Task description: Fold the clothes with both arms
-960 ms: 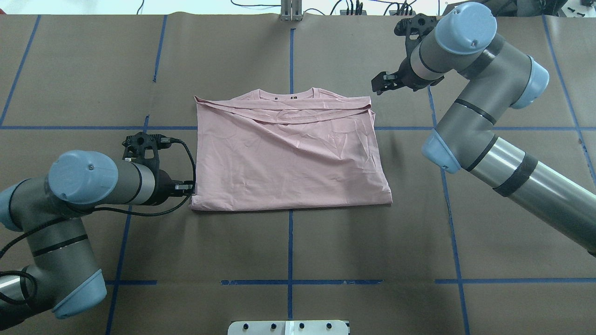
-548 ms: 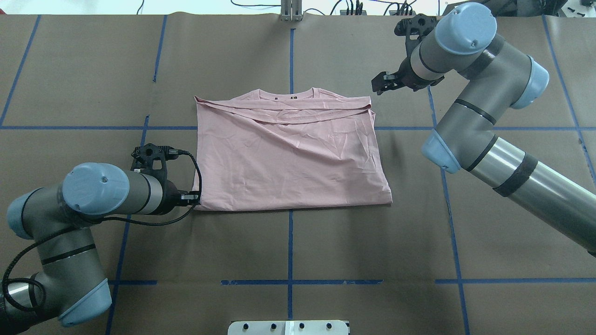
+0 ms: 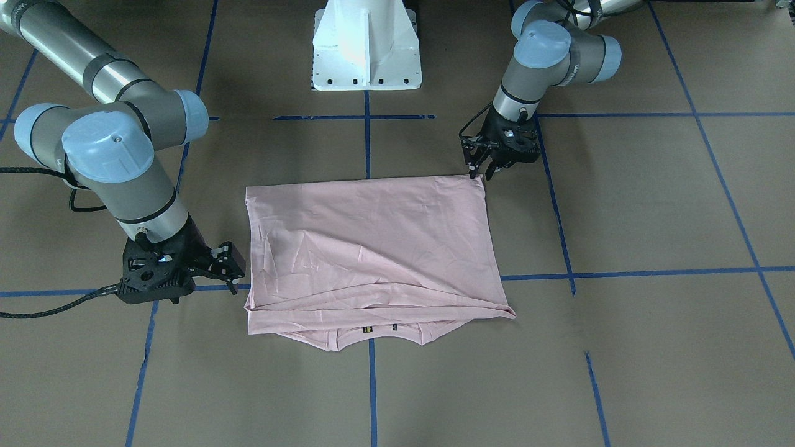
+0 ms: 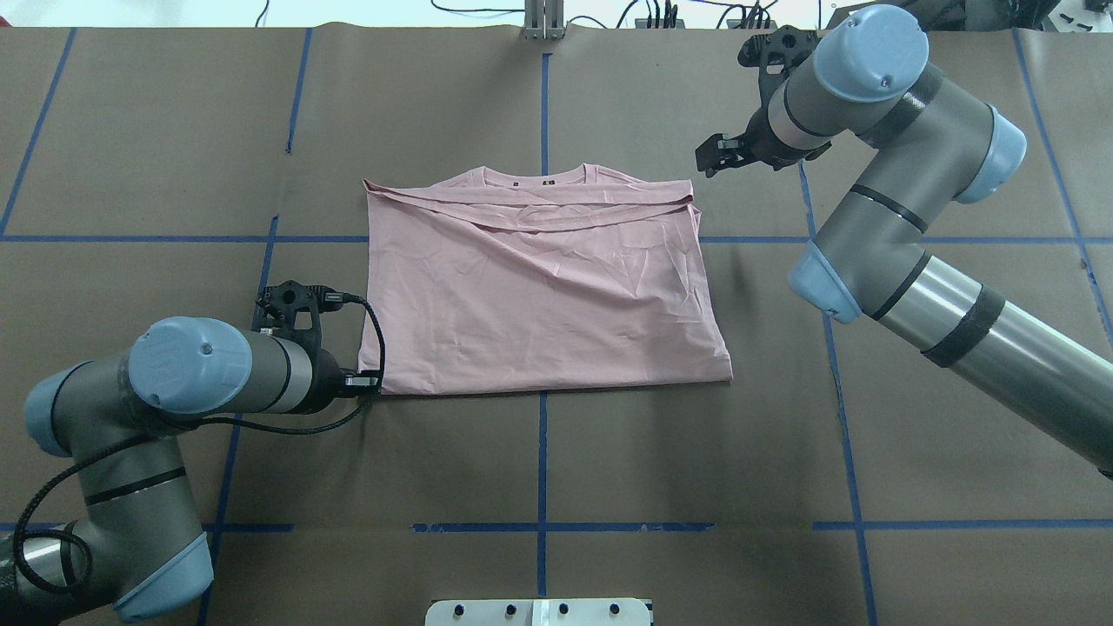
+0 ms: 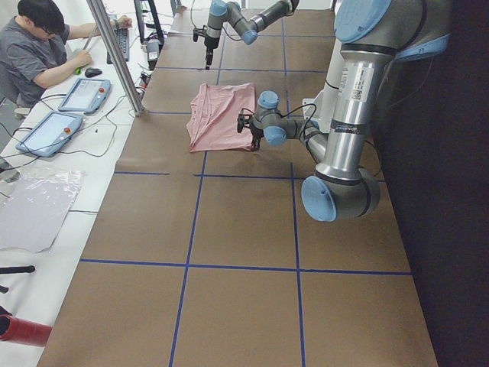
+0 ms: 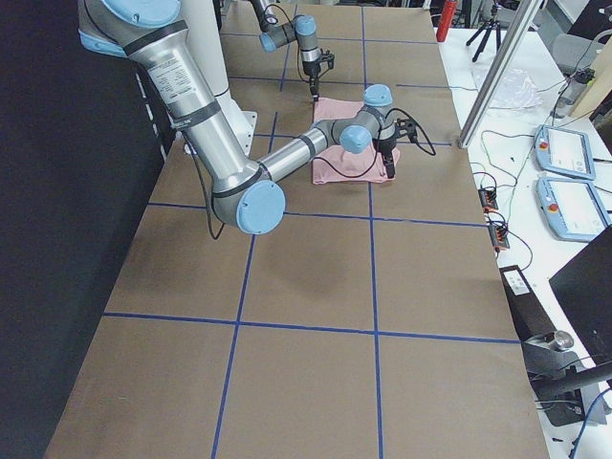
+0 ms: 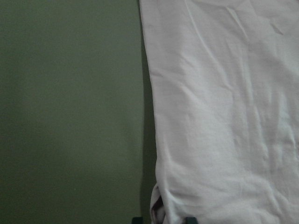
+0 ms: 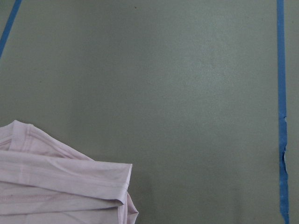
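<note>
The pale pink T-shirt (image 4: 539,287) lies folded flat at the table's middle, collar on the far side, print hidden. It also shows in the front view (image 3: 372,242). My left gripper (image 4: 372,381) is low at the shirt's near-left corner. Its jaws look open, straddling that corner in the front view (image 3: 481,169). The left wrist view shows the shirt's edge (image 7: 219,116) running down between the fingertips. My right gripper (image 4: 709,161) hangs open and empty above the table, just off the shirt's far-right corner. It sits beside the shirt's edge in the front view (image 3: 231,268). The right wrist view shows the folded sleeve corner (image 8: 60,186).
The brown paper table cover carries blue tape grid lines (image 4: 543,452). The white pedestal base (image 3: 366,49) stands on the robot's side. A metal post (image 4: 543,22) stands at the far edge. An operator (image 5: 38,53) sits at a side table with tablets.
My left arm has moved along the shirt's left edge toward the near side and now sits at the near-left corner. The right arm has barely moved.
</note>
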Tool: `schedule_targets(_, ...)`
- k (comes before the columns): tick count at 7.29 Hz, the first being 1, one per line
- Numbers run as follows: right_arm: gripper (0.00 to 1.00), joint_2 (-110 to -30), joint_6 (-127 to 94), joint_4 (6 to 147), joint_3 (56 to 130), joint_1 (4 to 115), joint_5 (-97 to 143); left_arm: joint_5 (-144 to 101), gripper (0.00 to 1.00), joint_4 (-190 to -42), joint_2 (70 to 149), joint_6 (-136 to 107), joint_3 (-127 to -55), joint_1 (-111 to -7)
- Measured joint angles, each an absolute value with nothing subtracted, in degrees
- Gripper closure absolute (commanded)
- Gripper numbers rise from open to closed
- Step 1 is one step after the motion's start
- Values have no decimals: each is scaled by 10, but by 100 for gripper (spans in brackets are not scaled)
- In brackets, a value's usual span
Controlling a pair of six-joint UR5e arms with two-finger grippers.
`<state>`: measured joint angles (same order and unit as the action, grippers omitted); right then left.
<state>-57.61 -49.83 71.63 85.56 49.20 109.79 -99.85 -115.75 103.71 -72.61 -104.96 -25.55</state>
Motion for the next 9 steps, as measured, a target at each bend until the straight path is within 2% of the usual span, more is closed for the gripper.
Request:
schedule_targets(1, 0, -577, -498, 716, 855, 492, 1098, -999, 68, -1158, 1037, -726, -1049, -252)
schedule_targets(2, 0, -578, -498, 716, 855, 491, 1098, -999, 91, -1158, 1037, -726, -1049, -250)
schedule_targets(3, 0, -578, -498, 716, 855, 491, 1098, -999, 100, -1157, 1038, -726, -1049, -248)
schedule_targets(6, 0, -578, -498, 716, 855, 491, 1098, -998, 100, -1157, 1040, -722, -1049, -248)
schedule_targets(9, 0, -579, -498, 716, 855, 491, 1098, -992, 100, -1156, 1038, -644, -1034, -299)
